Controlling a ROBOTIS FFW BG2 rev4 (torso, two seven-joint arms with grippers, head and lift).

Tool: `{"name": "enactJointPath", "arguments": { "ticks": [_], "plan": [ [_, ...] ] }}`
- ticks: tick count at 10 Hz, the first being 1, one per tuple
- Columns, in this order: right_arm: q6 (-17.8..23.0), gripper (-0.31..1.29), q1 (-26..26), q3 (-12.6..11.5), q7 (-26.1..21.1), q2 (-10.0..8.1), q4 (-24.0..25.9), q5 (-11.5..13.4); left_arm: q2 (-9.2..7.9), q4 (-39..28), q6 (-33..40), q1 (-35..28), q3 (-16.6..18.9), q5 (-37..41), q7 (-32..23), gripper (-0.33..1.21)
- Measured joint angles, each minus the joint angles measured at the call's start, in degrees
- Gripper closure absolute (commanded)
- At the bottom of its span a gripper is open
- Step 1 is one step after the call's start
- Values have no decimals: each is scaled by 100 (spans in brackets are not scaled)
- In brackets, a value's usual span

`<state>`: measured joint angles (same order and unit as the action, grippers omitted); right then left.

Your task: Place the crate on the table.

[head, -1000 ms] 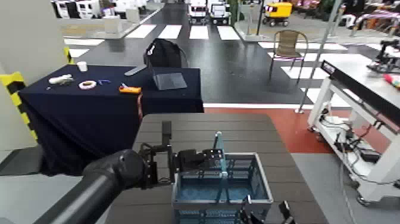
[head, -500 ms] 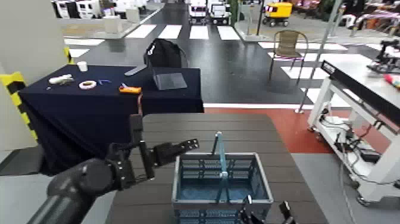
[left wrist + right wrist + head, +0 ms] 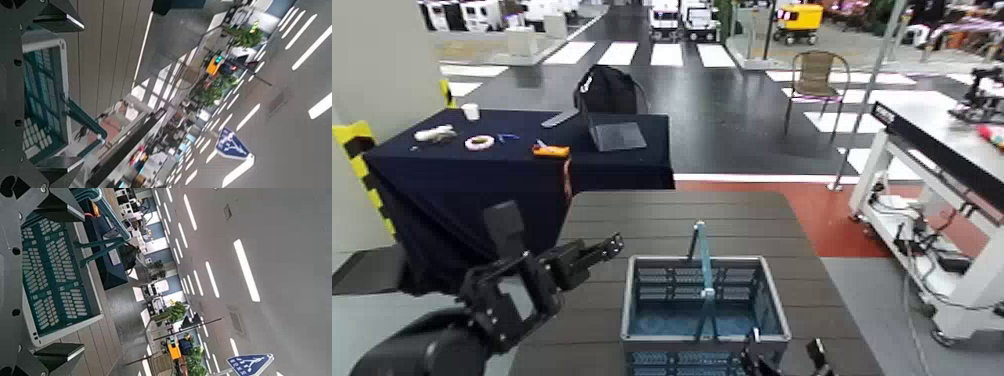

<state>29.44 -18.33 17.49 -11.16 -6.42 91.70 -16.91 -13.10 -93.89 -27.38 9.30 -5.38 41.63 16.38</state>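
The blue-grey mesh crate (image 3: 702,312) stands upright on the dark brown slatted table (image 3: 662,215), its thin teal handle (image 3: 700,258) raised. My left gripper (image 3: 594,252) is open and empty, off the crate's left side and apart from it. In the left wrist view (image 3: 70,92) its fingers are spread, with the crate (image 3: 39,94) beyond them. My right gripper (image 3: 785,360) is open at the crate's near right corner, low in the head view. In the right wrist view (image 3: 66,282) its spread fingers frame the crate's mesh side (image 3: 51,274).
A navy-cloth table (image 3: 482,170) with a tape roll, a cup and a laptop stands at the back left. A white-framed workbench (image 3: 932,130) with cables stands at the right. A chair (image 3: 817,75) is farther back. Bare slats lie left of and behind the crate.
My left gripper was at the crate's handle, then drew back to the left, away from the crate. The crate stays put on the table. The right gripper has barely moved.
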Motion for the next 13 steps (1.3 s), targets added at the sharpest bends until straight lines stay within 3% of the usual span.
{"name": "enactJointPath", "arguments": {
  "ticks": [2, 4, 8, 13],
  "plan": [
    [-3, 14, -14, -23, 0, 0, 10, 11, 213, -349, 725, -543, 137, -680, -103, 12],
    [-7, 14, -30, -44, 0, 1, 19, 34, 316, -570, 1401, -982, 163, -1255, -339, 12],
    [-25, 14, -65, -91, 0, 15, 50, 91, 341, -713, 2481, -1740, 26, -1813, -861, 12],
    [-26, 14, -124, -169, -13, 53, 99, 218, 314, -594, 4107, -2447, -392, -2624, -1993, 12]
  ]
}}
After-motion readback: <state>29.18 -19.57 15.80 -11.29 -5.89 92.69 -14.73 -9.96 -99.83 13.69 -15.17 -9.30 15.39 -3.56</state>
